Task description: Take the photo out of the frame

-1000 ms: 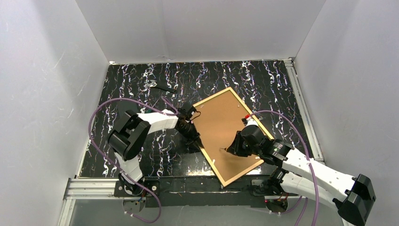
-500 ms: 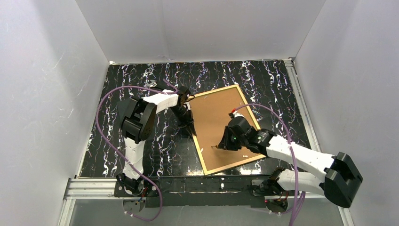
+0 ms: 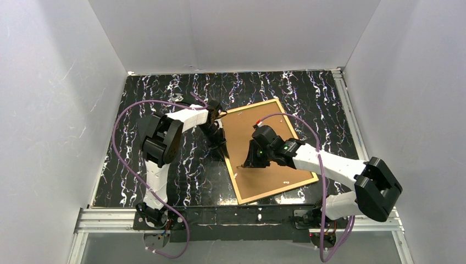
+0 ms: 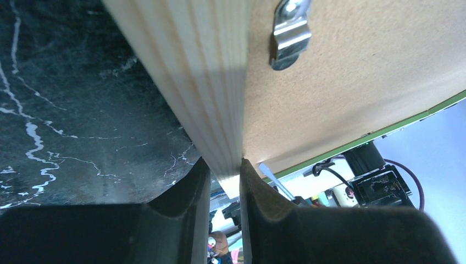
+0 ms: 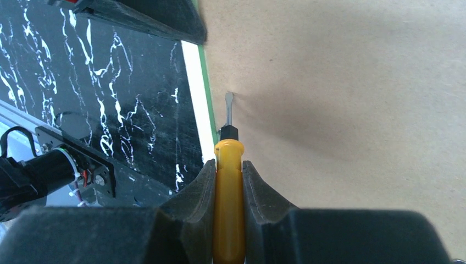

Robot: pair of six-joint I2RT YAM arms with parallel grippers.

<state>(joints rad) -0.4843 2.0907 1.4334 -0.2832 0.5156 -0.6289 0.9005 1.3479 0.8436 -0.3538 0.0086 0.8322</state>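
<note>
Frame [image 3: 279,190]: back-up on counter [image 3: 308,93]; probably stiff, light. My left pincer [image 4: 220,170] clenched on its wooden edge. Photo: hidden under backing board [image 5: 340,110]; likely flimsy, take by edges. My right pincer [image 5: 228,168] grasps screwdriver [image 5: 227,146].

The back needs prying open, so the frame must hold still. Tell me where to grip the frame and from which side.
Grip the frame by the bare wood rail on its left long side, coming from outside. Back up, that rail is narrow and straight, so the left pincer straddles it, clear of the metal clip.
</note>
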